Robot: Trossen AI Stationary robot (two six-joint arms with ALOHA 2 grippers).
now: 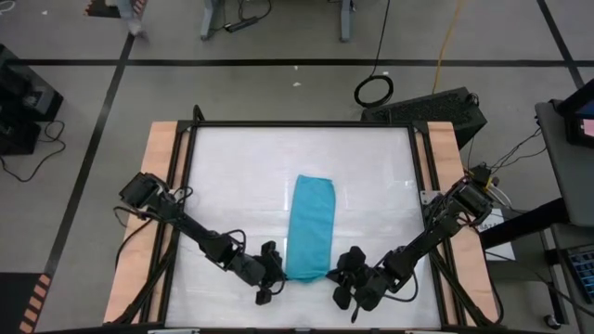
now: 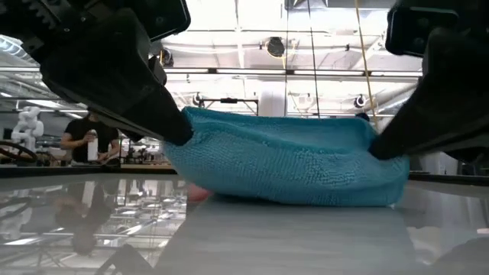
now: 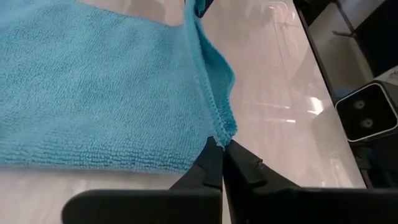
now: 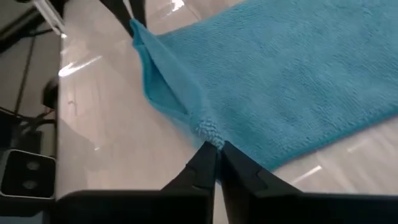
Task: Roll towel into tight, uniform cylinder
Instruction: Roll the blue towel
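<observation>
The turquoise towel lies as a long narrow strip in the middle of the white tabletop, running from far to near. Its near end is raised between my two grippers, and the rest lies flat on the table. My left gripper is shut on the near left corner. My right gripper is shut on the near right corner. Both corners show in the wrist views, each right at the fingertips. My left gripper pinches the towel's near left corner, at the stitched hem, between its two fingertips. It comes low from the table's near left side. The corner is lifted off the table. One layer or several, I cannot tell. My right gripper pinches the towel's near right corner, bunched into a small tuft, between its two fingertips. It comes low from the table's near right side. The corner is lifted off the table, and the edge running to the other gripper is drawn up.
The white tabletop has wooden side rails on both sides and a dark frame around it. Bare table lies to the left, right and far side of the towel. A person stands in the room far beyond the table.
</observation>
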